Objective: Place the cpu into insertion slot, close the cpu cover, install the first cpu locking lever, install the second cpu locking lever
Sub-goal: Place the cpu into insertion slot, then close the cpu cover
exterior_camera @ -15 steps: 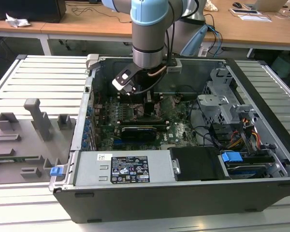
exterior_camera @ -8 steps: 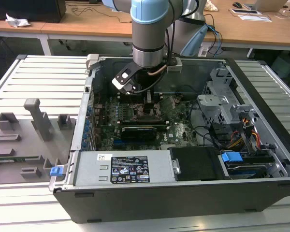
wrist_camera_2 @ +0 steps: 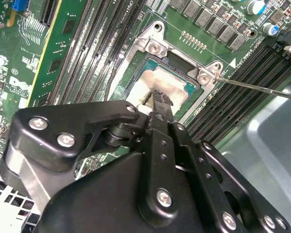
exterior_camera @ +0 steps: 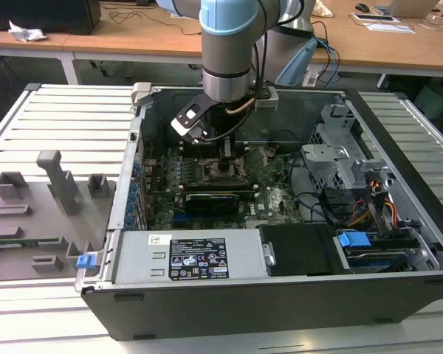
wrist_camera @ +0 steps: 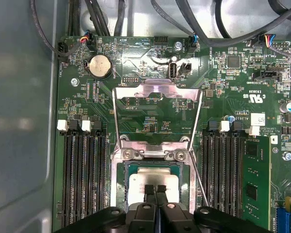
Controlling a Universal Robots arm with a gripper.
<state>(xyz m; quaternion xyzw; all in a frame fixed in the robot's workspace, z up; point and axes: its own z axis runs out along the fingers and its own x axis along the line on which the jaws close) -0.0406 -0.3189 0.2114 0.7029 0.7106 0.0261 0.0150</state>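
Observation:
The cpu [wrist_camera: 172, 178], a silver-grey square chip, lies flat in the insertion slot [wrist_camera: 119, 187] on the green board. In the second wrist view the cpu [wrist_camera_2: 172, 83] sits inside the metal-edged insertion slot [wrist_camera_2: 136, 65]. My gripper [wrist_camera: 154, 190] is shut, its two black fingertips side by side over the middle of the chip; whether they touch it I cannot tell. The cpu cover [wrist_camera: 157, 91] stands swung open beyond its hinge. A thin wire locking lever [wrist_camera: 199, 179] sticks up unlatched beside the socket, the same lever [wrist_camera_2: 262, 88] crossing the memory slots. In the exterior view my gripper [exterior_camera: 227, 151] reaches down into the case.
Long black memory slots [wrist_camera: 85, 179] flank the socket on both sides. A black expansion card [exterior_camera: 210, 200], a power supply [exterior_camera: 192, 258] and a drive cage [exterior_camera: 340, 155] crowd the open case. A grey fixture tray [exterior_camera: 37, 214] lies at the exterior view's left.

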